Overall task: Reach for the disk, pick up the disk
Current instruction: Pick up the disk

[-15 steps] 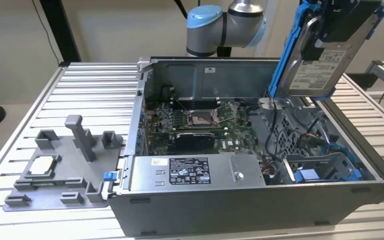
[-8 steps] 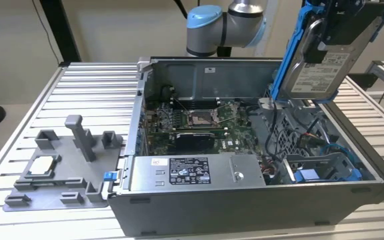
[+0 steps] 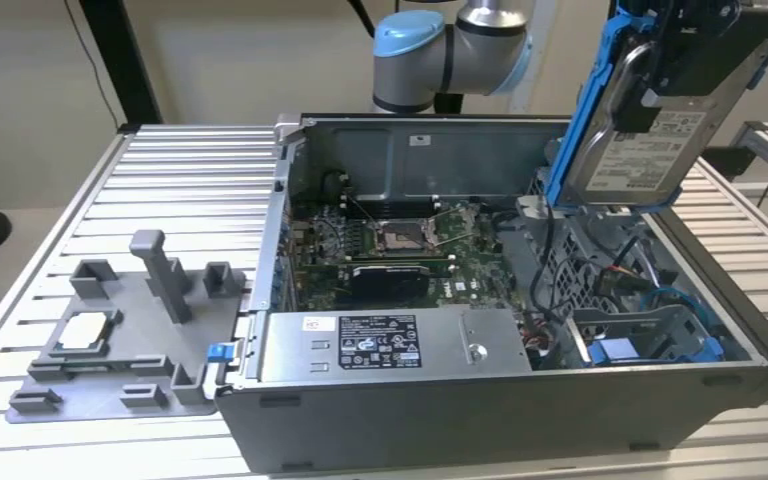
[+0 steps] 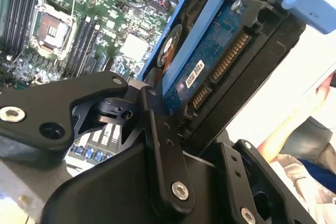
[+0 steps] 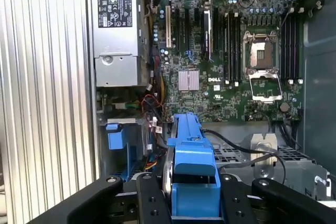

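My gripper [image 3: 684, 60], jaws clamped on the disk [image 3: 638, 130], hangs raised above the open case [image 3: 491, 400] on the slatted table [image 3: 157, 170].

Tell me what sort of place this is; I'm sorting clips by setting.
Probably a robotics lab bench for computer disassembly: an open computer case sits on a slatted metal table beside a grey fixture tray, and the gripper holds the disk above it.
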Robot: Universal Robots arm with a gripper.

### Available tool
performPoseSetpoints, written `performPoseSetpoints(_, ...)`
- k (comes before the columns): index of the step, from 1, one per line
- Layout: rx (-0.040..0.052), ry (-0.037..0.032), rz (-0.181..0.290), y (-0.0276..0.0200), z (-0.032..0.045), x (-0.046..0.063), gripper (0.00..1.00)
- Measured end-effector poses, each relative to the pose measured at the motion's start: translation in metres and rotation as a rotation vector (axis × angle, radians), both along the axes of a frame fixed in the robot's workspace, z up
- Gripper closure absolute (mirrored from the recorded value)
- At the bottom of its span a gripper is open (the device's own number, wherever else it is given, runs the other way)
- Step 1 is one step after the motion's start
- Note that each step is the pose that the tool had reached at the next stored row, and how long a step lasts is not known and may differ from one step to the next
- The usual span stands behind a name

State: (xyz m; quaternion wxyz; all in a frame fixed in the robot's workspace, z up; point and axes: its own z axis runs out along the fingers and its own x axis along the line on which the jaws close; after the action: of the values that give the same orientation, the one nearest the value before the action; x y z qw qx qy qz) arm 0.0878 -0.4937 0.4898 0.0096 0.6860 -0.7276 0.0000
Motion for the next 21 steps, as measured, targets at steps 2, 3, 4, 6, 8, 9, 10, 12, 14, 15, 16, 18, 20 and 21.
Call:
performPoseSetpoints(2,0.0,0.0,0.0,-0.0002,0.0,0.0,1.0)
performPoseSetpoints(3,-0.0001,0.0,0.0,-0.0002,0.0,0.0,1.0)
performPoseSetpoints(4,-0.0001,0.0,0.0,-0.0002,0.0,0.0,1.0)
performPoseSetpoints(6,-0.0001,0.0,0.0,-0.0005,0.0,0.0,1.0)
performPoseSetpoints(8,0.0,0.0,0.0,-0.0014,0.0,0.0,1.0)
performPoseSetpoints(9,-0.0001,0.0,0.0,-0.002,0.0,0.0,1.0)
performPoseSetpoints(10,-0.0001,0.0,0.0,-0.0028,0.0,0.0,1.0)
performPoseSetpoints(12,-0.0001,0.0,0.0,-0.0044,0.0,0.0,1.0)
performPoseSetpoints(14,0.0,0.0,0.0,-0.0063,0.0,0.0,1.0)
performPoseSetpoints(15,-0.0001,0.0,0.0,-0.0075,0.0,0.0,1.0)
performPoseSetpoints(16,-0.0001,0.0,0.0,-0.0088,0.0,0.0,1.0)
performPoseSetpoints(18,0.0,0.0,0.0,-0.0124,0.0,0.0,1.0)
performPoseSetpoints(20,-0.0001,0.0,0.0,-0.0169,-0.0001,0.0,1.0)
performPoseSetpoints(21,-0.0002,0.0001,0.0,-0.0192,-0.0001,0.0,1.0)
